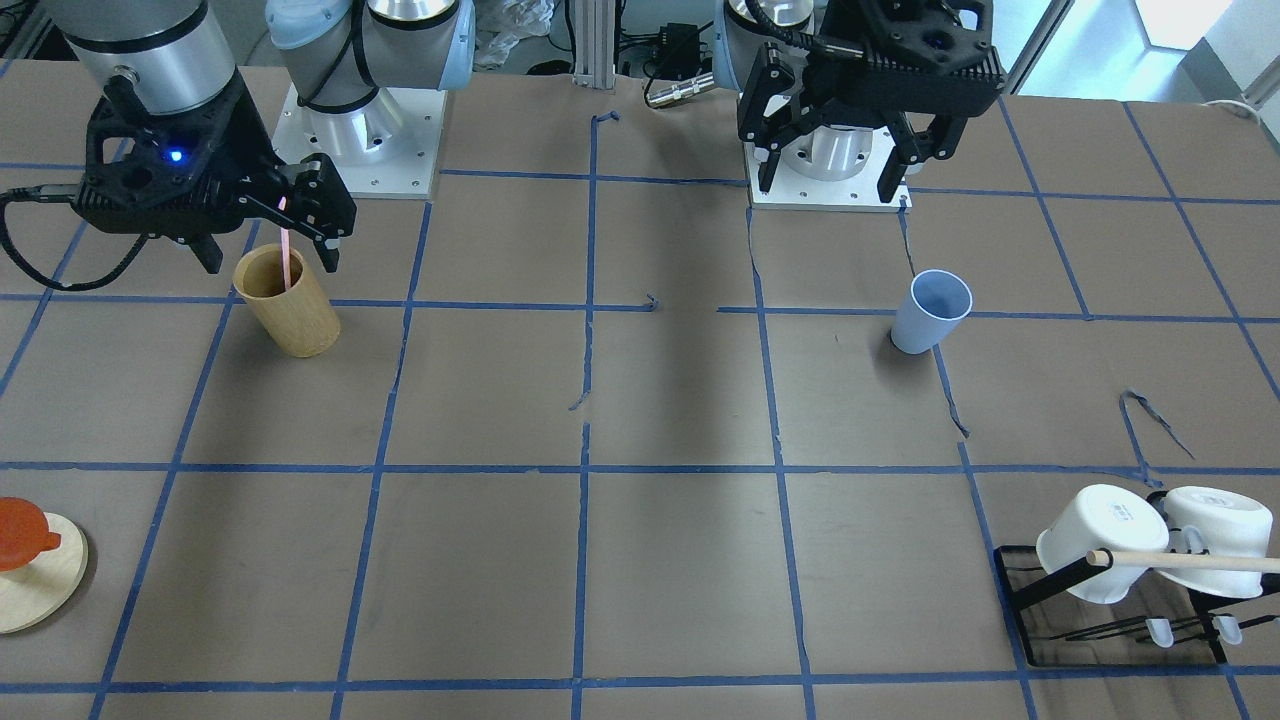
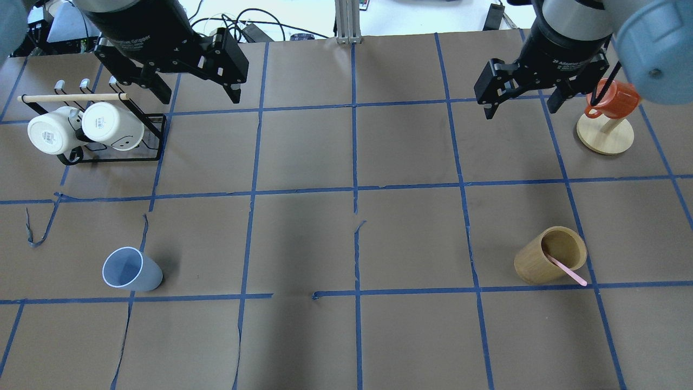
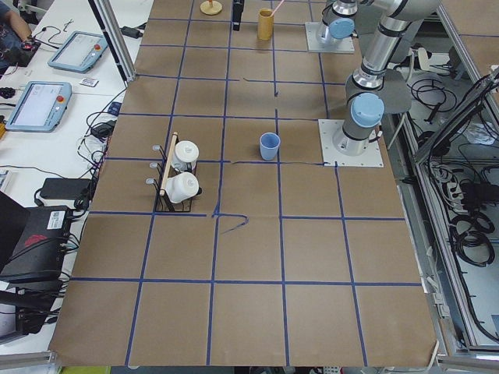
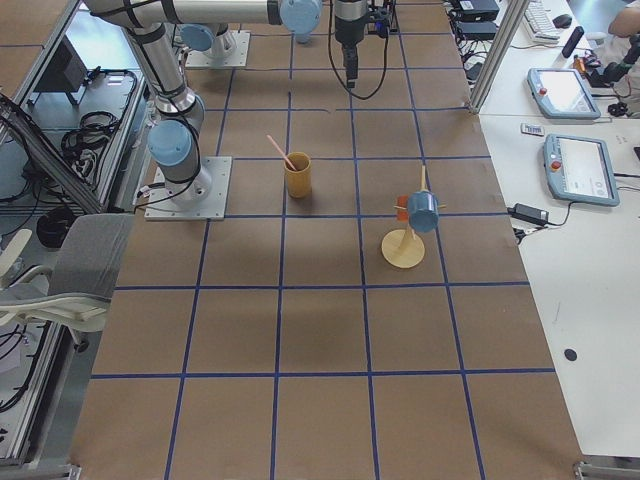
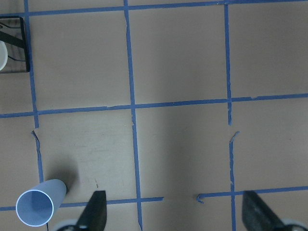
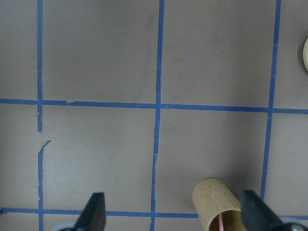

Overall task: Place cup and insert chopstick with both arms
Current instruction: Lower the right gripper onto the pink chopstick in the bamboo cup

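Overhead, white lettering on both gripper bodies read "Adaptive Gripper". A small label on one white mug's base was too small to read. The left gripper (image 2: 196, 92) hung with its jaws spread wide and nothing between them, and the right gripper (image 2: 521, 108) was the same.

The light blue plastic cup (image 2: 131, 269) stood upright on the brown paper-covered table (image 2: 352, 162), on the robot's left side. Well apart from it, on the right side, the thin pink chopstick (image 2: 566, 269) leaned inside the bamboo cylinder holder (image 2: 549, 255).

Two white mugs (image 2: 81, 127) hung on a black wire rack (image 2: 157, 116) near the left gripper. An orange mug (image 2: 614, 100) on a round wooden stand (image 2: 605, 138) was partly covered by the right arm.
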`<state>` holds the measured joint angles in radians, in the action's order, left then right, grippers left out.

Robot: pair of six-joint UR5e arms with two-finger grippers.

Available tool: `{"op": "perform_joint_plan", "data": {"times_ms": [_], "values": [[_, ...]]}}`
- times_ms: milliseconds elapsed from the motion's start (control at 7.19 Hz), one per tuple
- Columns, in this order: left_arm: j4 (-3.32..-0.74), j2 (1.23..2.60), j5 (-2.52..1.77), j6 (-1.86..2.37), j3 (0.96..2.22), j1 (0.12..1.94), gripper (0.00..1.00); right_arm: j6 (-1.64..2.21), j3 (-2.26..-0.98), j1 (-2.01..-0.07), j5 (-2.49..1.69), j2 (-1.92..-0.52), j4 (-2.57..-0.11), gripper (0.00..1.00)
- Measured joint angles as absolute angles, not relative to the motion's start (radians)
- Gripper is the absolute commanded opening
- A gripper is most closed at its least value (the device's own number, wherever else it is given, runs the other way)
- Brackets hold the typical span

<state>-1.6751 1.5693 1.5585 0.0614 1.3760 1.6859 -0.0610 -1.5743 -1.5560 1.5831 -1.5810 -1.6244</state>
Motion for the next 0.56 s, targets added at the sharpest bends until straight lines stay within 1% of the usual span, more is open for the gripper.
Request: {"op": "perform_joint_plan", "data": {"times_ms": [278,417,557], "values": [[-1.676,1.568,1.559,0.061,1.376,1.686,1.00,-0.078,-1.588,-1.554,1.590,-1.592,-1.614,1.00],[-1.676,1.568,1.559,0.061,1.376,1.686,1.00,-0.089,-1.624,-1.545,1.592,-1.620,-1.598,1.00],[-1.677,1.568,1.560,0.061,1.376,1.686,1.00,-0.094,-1.693,-1.523,1.593,-1.667,-1.580,1.00]]}}
